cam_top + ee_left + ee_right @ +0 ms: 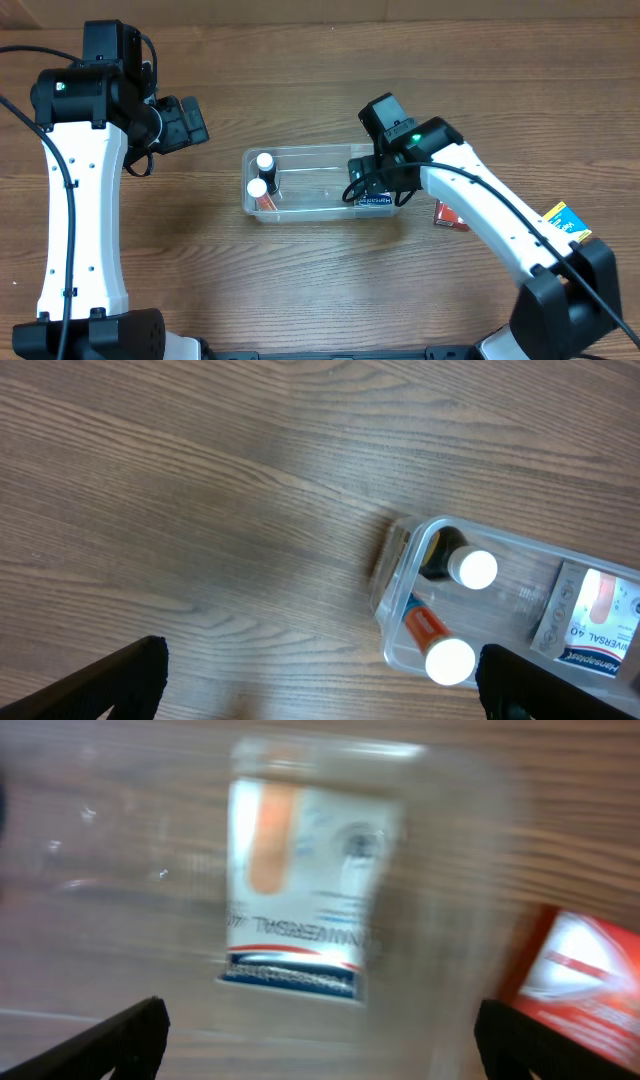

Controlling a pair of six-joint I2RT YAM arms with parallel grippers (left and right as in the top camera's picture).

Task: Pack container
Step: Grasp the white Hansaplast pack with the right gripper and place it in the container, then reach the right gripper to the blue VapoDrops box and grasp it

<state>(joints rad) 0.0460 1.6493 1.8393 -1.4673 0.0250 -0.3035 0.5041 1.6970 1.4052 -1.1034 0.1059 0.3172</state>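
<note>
**Hovering with spread fingers above the right end of the container (pixel 318 192)**

Resting flat on the wooden table (pixel 300 290), open side up, with the long axis running left to right in the overhead view. Holding at the left end one white-capped bottle (pixel 264 160) and a second bottle (pixel 258 187) just beside it. Holding at the right end a bandage box (pixel 376 202), lying flat.

Right gripper (pixel 368 182) directly above that right end, jaws wide apart, gripping nothing. Left gripper (pixel 188 122) beyond the left end of the container and toward the far side, well apart from it, also spread wide and empty.

Outside the container, just beside its right end: a red box (pixel 450 215). Further to the right, well apart: a yellow and blue box (pixel 567 222).

Shown only from overhead: the full outline of the container and the yellow and blue box. Shown only by the left wrist camera: the rounded left corner of the container (pixel 400 575) from close up, and the orange body of the second bottle (pixel 425 625). Shown by the right wrist camera, and blurred: the print on the bandage box (pixel 300 890) with its orange strip picture, and the red box (pixel 570 980) past the clear wall.
</note>
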